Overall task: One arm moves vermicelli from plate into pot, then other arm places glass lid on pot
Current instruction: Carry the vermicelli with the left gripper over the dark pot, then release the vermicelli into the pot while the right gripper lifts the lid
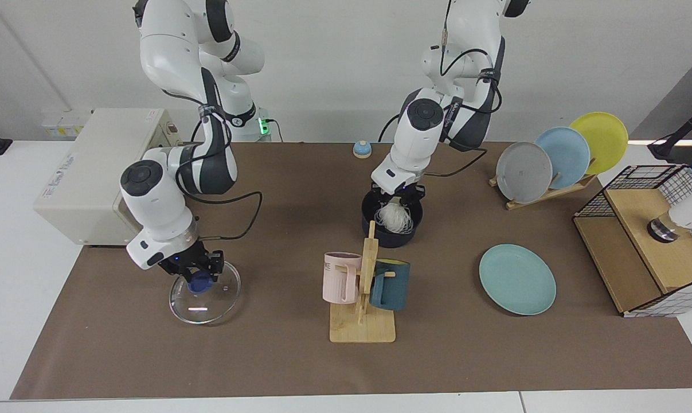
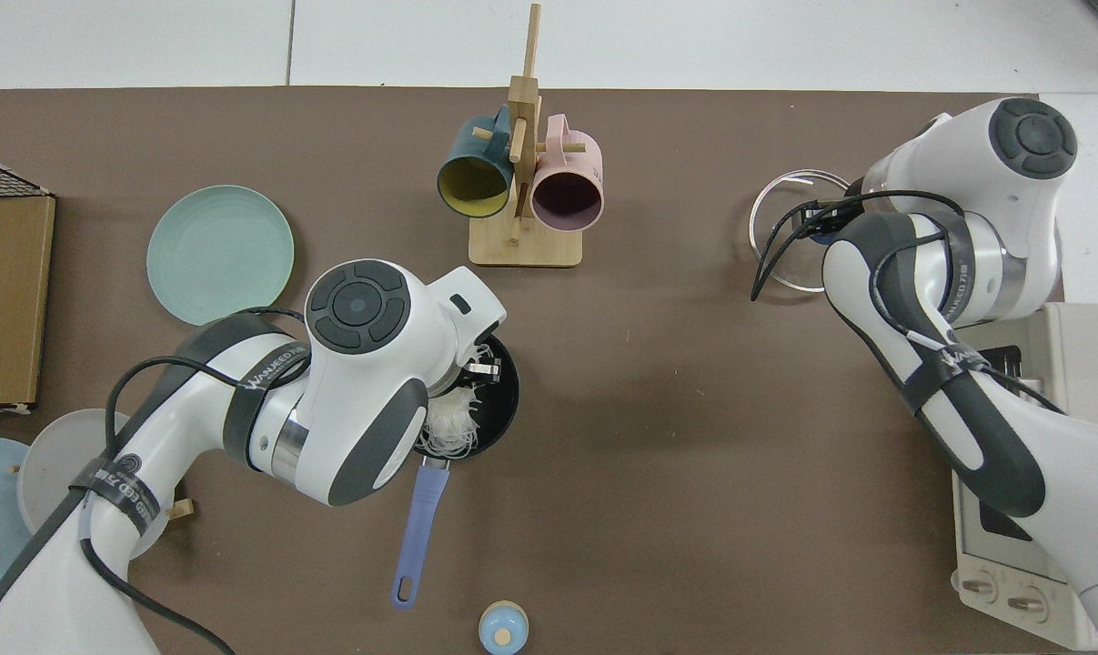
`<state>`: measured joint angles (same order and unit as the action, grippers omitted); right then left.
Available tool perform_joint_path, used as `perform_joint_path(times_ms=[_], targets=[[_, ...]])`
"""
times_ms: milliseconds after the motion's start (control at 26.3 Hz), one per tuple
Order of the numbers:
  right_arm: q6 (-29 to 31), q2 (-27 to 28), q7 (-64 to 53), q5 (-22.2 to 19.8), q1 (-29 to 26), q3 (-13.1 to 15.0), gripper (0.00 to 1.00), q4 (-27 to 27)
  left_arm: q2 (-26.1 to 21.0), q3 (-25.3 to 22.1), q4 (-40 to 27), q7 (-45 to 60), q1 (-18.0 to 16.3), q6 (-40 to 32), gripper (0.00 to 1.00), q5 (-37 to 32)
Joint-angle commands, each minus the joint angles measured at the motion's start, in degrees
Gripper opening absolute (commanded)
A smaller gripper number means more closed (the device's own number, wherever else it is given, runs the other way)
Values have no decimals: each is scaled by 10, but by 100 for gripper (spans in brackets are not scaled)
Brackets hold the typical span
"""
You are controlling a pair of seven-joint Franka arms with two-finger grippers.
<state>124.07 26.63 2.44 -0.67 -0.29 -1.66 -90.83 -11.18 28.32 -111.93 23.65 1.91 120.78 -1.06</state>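
My left gripper (image 1: 397,198) hangs over the dark navy pot (image 1: 389,237), shut on the white vermicelli (image 1: 395,217), which dangles down inside the pot's rim. From above, the strands (image 2: 452,422) lie over the black inside of the pot (image 2: 509,400), beside its blue handle (image 2: 426,509). The teal-green plate (image 1: 516,279) lies bare to the view's right. At the view's left my right gripper (image 1: 199,276) is shut on the blue knob of the glass lid (image 1: 205,299), which it holds a little above the mat, slightly tilted.
A wooden mug rack (image 1: 362,321) with a pink and a dark teal mug stands just in front of the pot. Behind right is a rack of grey, light-blue and yellow plates (image 1: 558,155), then a wire-and-wood box (image 1: 638,252). A white appliance (image 1: 93,172) stands far left.
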Motion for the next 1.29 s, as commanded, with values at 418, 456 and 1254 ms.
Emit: perform_joint_path(times_ms=[418,456,1254], targets=[[-266,-236,2,7,-1,-2,0,-22,27,-4,-45,15,3,38,100,-66],[-278,-246,4,7,-1,-2,0,-22,27,-4,-44,15,3,38,100,-65],[-288,-243,155,-7,121,-4,0,-13,57,-162,62,-193,-2,-63,100,-54]])
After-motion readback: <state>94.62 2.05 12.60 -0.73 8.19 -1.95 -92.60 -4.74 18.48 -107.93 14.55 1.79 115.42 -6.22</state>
